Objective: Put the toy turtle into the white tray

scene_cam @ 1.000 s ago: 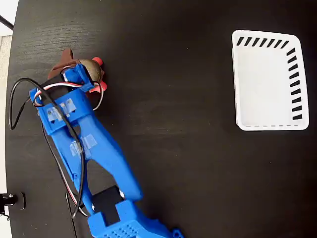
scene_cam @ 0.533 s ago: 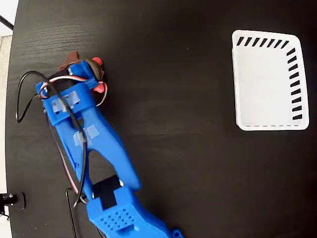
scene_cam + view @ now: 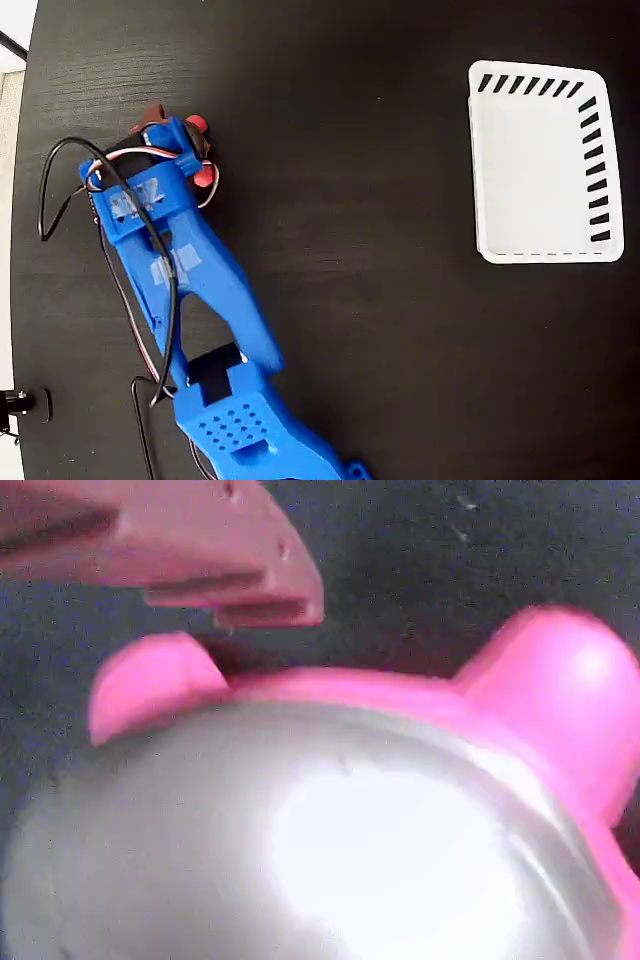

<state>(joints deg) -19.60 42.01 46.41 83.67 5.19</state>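
We see the blue plastic arm (image 3: 190, 290) stretched from its base at the bottom edge of the fixed view up and to the left across the black desk (image 3: 350, 250), its wrist bent down over the small toy turtle (image 3: 200, 150) with red-pink limbs and shiny domed shell. Black, red and white cables (image 3: 60, 190) loop off the left side of the arm. The jaws (image 3: 165, 130) sit right at the turtle, with a brown finger (image 3: 180, 550) showing at the top left of the wrist view just above one pink leg; we cannot tell how far they are spread or whether they grip the toy, since only that one finger shows. In the fixed view the arm covers most of the turtle, leaving only pink bits at its right edge. In the wrist view the shell fills the lower half of the frame, blurred and glaring. The rectangular white slotted plastic tray (image 3: 590, 160) lies well apart at the upper right.
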